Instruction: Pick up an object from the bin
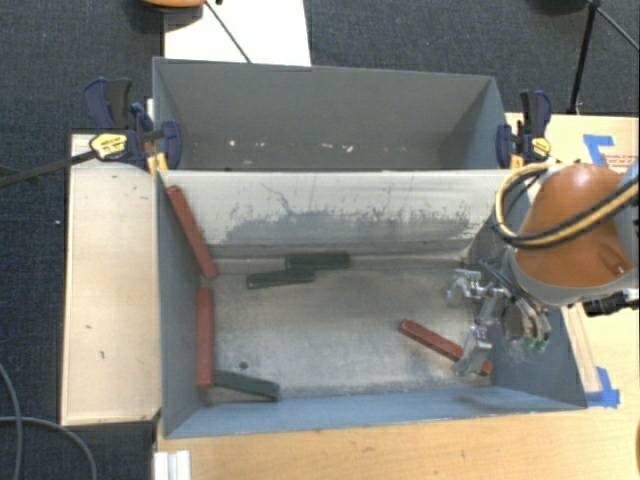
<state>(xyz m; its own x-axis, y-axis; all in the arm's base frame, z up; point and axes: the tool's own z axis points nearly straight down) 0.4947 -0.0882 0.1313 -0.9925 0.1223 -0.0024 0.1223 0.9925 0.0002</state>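
Your jaws sit low at the red-brown stick's [430, 337] right end, apparently to grasp it; whether open or closed, I cannot tell.

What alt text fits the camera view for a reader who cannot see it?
The gripper is low at the right of the grey bin, over the right end of a reddish-brown bar. Two similar bars lie along the left wall, with dark green strips near the back and front-left.
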